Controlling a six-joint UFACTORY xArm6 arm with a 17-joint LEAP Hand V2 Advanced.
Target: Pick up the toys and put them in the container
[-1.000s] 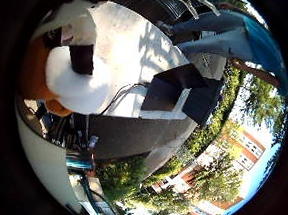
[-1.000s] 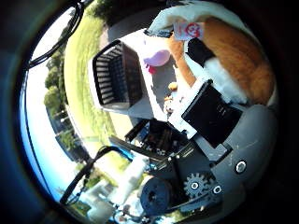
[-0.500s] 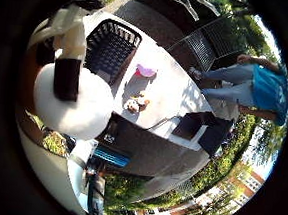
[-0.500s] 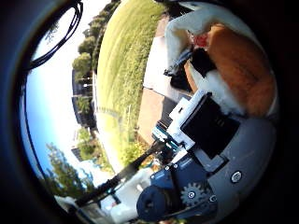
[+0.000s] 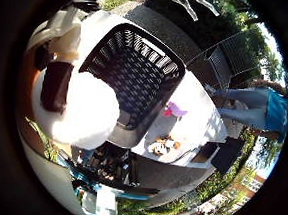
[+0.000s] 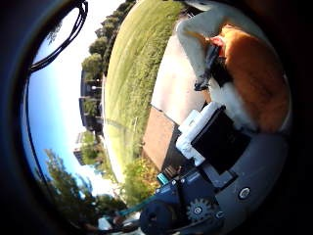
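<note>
My right hand (image 6: pixel 215 142) is shut on an orange and white plush toy (image 6: pixel 259 88), held tight against the palm. Its white part (image 5: pixel 83 113) bulges close in the little finger side view, with a black finger pad (image 5: pixel 55 85) pressed on it. Below the hand stands a black lattice basket (image 5: pixel 137 62) on a white table (image 5: pixel 198 122); what shows of its inside looks empty. Beside the basket on the table lie a small pink toy (image 5: pixel 175 110) and a small brown and white toy (image 5: pixel 162 145).
A person in blue (image 5: pixel 254 103) stands just beyond the table's far side. A dark boxy object (image 5: pixel 225 154) sits off the table's corner. A lawn (image 6: pixel 132 83) and a paved patio (image 6: pixel 171 93) surround the table.
The hand has swung with the plush toy still in it. The basket has grown larger and nearer under the palm. The thumb side view has turned from the table to the lawn.
</note>
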